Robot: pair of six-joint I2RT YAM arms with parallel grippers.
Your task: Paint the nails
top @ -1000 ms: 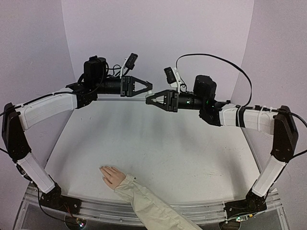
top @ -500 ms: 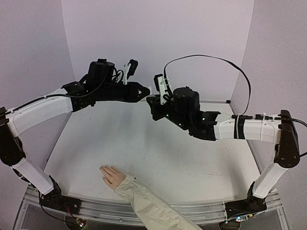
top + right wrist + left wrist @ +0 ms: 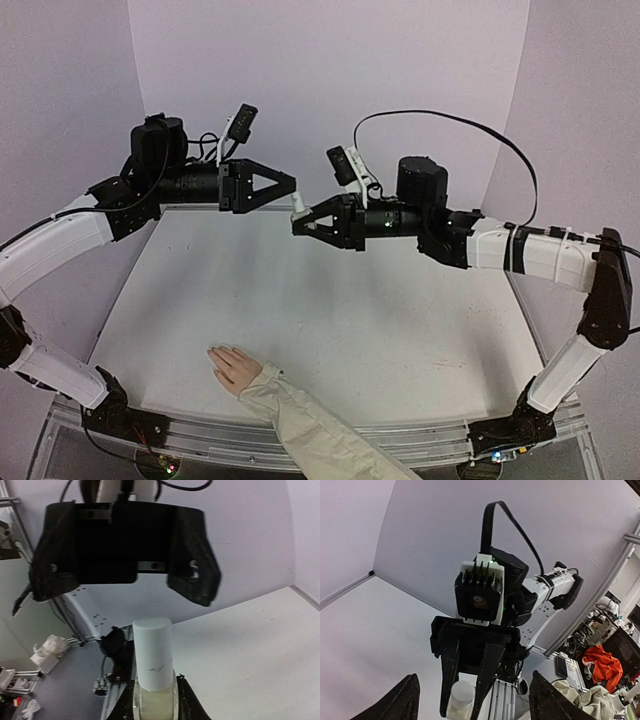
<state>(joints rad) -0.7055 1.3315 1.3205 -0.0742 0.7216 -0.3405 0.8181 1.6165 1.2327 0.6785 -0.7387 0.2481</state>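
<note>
step: uncapping (judged) | right gripper [image 3: 299, 224] is clenching the small white-capped bottle [image 3: 152, 680] by its glass base | left gripper [image 3: 291, 185] is facing the cap [image 3: 152, 645], jaws released | doing it well: centring the cap between the jaws before closing, twisting level | nails [image 3: 213, 351] are lying on the mannequin hand [image 3: 235, 366] near the table's [image 3: 400, 320] front edge, well apart from both grippers

You have two black two-finger grippers: left gripper [image 3: 288, 185], right gripper [image 3: 298, 224]. One small glass bottle with a white cylindrical cap [image 3: 152, 652]. One pale pink flat mannequin hand [image 3: 234, 365], one cream fabric sleeve [image 3: 310, 430], one white table [image 3: 380, 320]. The nails [image 3: 213, 352] are too small to count.
</note>
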